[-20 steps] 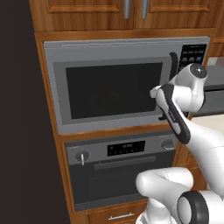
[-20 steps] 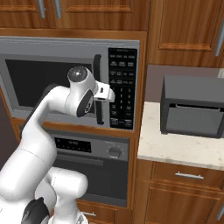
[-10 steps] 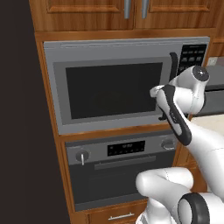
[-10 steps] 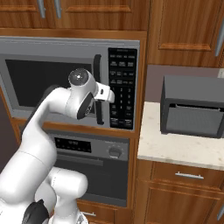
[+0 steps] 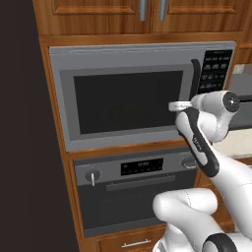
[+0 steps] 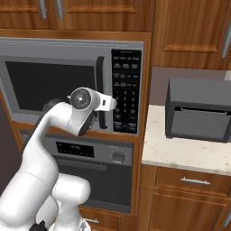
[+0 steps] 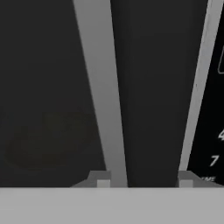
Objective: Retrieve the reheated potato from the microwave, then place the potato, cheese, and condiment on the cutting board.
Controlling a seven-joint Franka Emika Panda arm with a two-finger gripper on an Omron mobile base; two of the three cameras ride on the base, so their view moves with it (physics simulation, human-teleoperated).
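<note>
Wooden cabinetry framed the grey steel microwave (image 5: 133, 93), its dark-windowed door closed. The gripper (image 7: 144, 183) was open around the black vertical door handle (image 6: 102, 90). Opening was in hand; the next move probably called for closing it and pulling outward, since the potato presumably sat unseen inside.

Arm (image 5: 206, 147): glossy white rounded shell segments, bulbous base; black band with small grey lettering on the forearm; dark circular joint caps ringed in grey; white wrist block.

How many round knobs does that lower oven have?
2. One knob sits at the left end of the oven's control strip; the other knob sits at its right end, below the microwave's keypad. More may hide behind the arm.
</note>
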